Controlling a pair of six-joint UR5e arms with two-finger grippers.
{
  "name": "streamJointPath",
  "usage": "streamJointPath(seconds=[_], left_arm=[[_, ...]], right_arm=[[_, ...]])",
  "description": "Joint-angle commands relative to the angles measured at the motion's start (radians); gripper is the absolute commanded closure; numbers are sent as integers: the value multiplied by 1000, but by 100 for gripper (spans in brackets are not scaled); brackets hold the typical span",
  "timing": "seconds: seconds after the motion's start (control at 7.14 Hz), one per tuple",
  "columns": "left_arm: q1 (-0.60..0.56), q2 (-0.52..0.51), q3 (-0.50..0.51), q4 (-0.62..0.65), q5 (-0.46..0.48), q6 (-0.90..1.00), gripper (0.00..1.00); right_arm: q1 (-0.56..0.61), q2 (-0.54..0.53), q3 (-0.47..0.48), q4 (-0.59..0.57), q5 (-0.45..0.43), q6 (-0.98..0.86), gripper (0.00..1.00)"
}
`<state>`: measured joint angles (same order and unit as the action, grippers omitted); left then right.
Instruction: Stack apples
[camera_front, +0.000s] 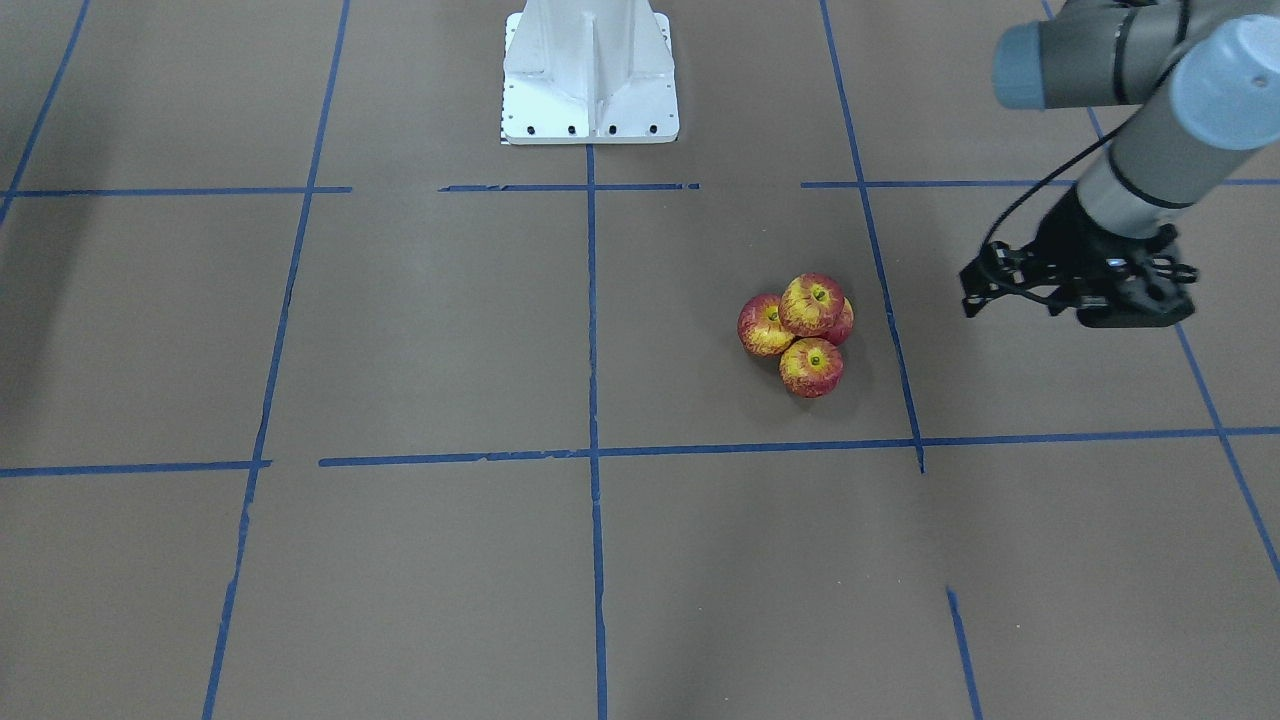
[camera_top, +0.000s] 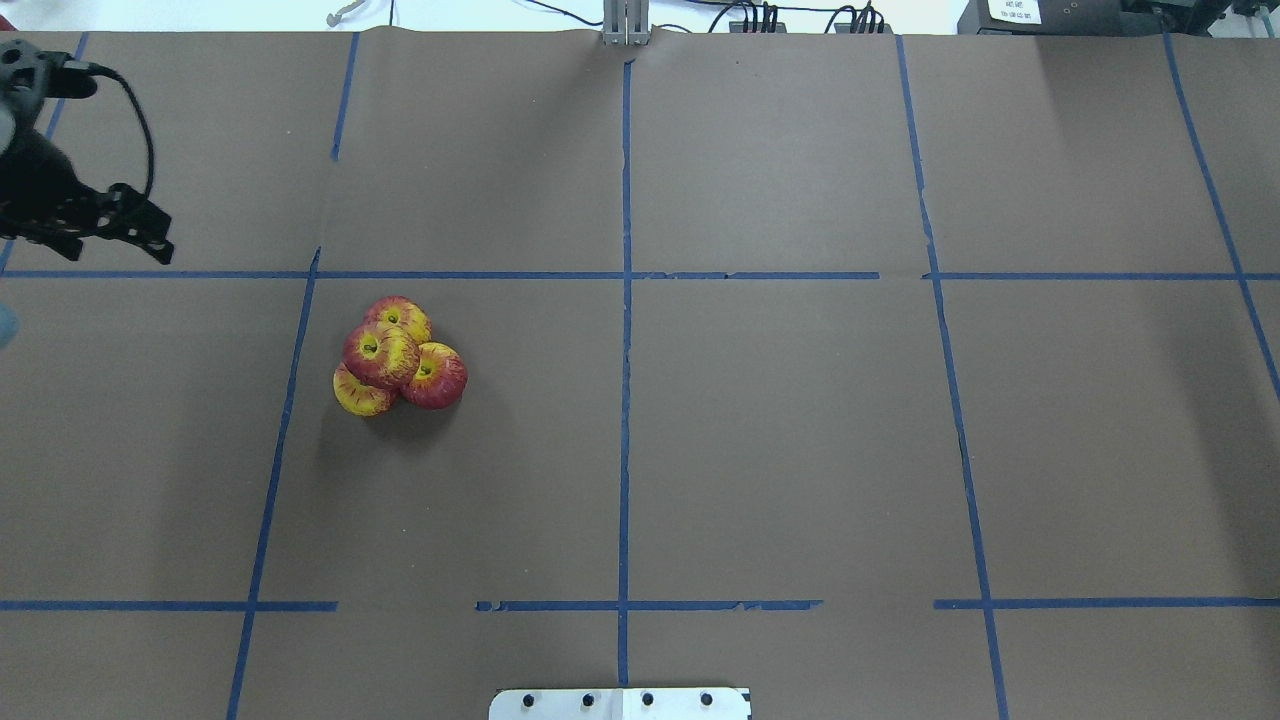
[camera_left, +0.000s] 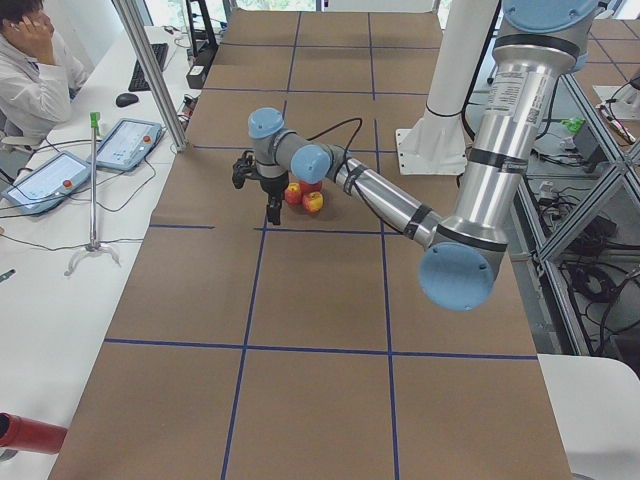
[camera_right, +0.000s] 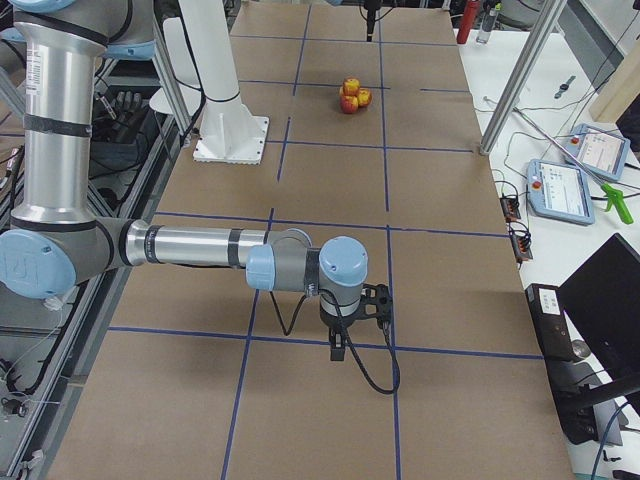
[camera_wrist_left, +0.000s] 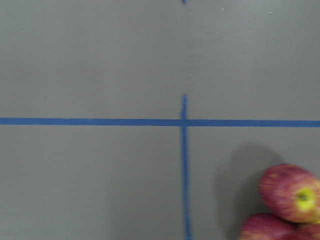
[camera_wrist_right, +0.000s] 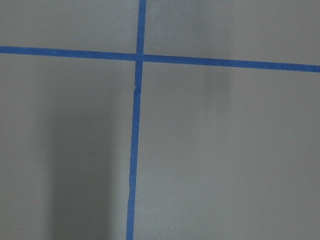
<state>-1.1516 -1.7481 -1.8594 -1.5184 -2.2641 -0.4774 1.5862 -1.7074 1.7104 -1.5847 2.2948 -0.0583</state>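
In the overhead view you see the apples (camera_top: 398, 357) bunched on the brown tabletop (camera_top: 800, 450), at about 9 o'clock from the middle tape crossing. Three sit touching one another, and the top apple (camera_top: 380, 354) rests on them. The front-facing view confirms it: one apple rides above the other three. The left wrist camera catches only a slice of the pile at its 4 o'clock corner. The right wrist camera gives you nothing but crossing blue tape lines (camera_wrist_right: 134, 125).

The apples are small, round and glossy, red with yellow streaks running out from a yellow-green stem dimple.

The left pincer (camera_top: 110, 235) hangs at about 10 o'clock from the pile in the overhead view, well apart from it. Its fingers are wide apart. Only the right-side view shows the right pincer (camera_right: 340, 345), pointing down near a tape line, far from the apples. Its fingers are wide apart too.
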Motion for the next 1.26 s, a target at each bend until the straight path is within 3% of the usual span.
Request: streamJointPath(seconds=[0.0,0.28,0.42,1.12], left_arm=[[-196,111,72,3,-9,395,0],[-339,111,217,-2,-53,591,0],[-382,119,242,9,-98,706,0],[-433,127,241,72,-101,737,0]], right_arm=[[0,0,0,0,0,0,0],[0,0,0,0,0,0,0],[0,0,0,0,0,0,0],[0,0,0,0,0,0,0]])
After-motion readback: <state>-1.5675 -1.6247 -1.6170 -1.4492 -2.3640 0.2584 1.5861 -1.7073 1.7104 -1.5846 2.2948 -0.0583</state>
